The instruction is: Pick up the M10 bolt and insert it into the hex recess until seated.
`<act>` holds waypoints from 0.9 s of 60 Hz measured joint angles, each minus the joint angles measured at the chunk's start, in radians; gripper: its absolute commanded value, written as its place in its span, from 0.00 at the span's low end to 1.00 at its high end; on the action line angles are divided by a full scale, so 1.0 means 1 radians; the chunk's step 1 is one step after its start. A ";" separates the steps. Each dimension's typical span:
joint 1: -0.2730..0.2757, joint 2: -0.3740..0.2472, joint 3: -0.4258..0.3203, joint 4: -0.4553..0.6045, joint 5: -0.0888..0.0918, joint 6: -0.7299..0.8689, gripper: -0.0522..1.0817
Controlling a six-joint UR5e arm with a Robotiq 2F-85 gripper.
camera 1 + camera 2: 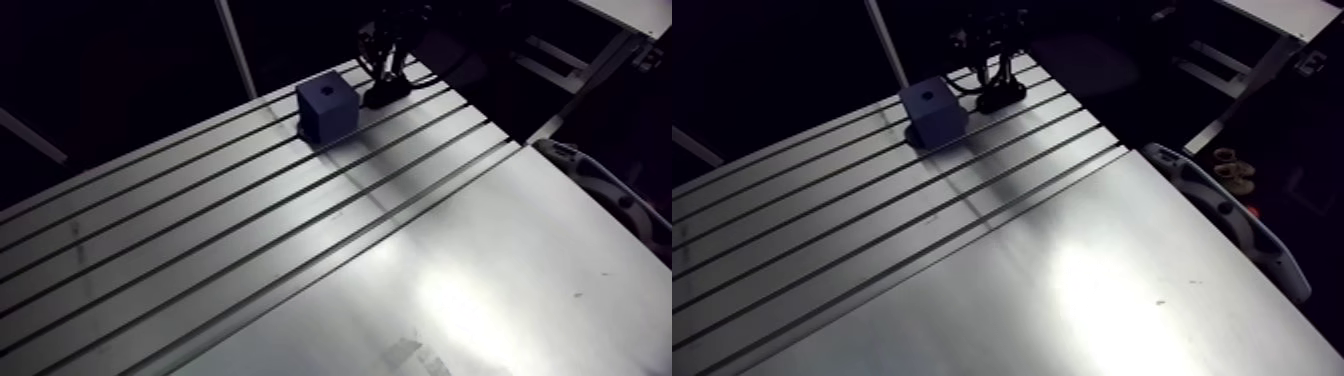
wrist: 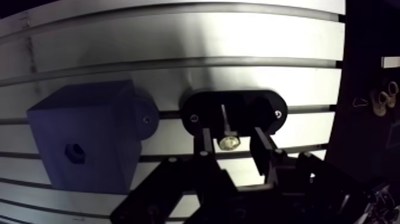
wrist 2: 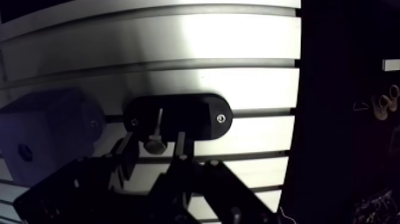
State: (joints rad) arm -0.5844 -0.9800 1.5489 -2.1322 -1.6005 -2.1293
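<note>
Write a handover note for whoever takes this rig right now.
Tool open, straddling the head of the M10 bolt, not gripping yet.
The bolt sits in the black holder on the slotted table. The blue block is beside the holder, its hex recess empty.
Done: lined up on the bolt.
Left: grasp, lift, insert into the recess until seated.

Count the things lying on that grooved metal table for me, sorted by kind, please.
Blue block: 1
Black oval holder: 1
Bolt: 1
Total: 3
</note>
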 measured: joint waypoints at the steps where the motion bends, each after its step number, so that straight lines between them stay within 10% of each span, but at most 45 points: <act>1: 0.000 0.000 0.000 0.000 0.000 0.000 0.53; 54: 0.000 -0.006 0.015 0.000 0.001 0.001 0.59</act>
State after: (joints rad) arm -0.5845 -0.9863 1.5638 -2.1327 -1.5993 -2.1285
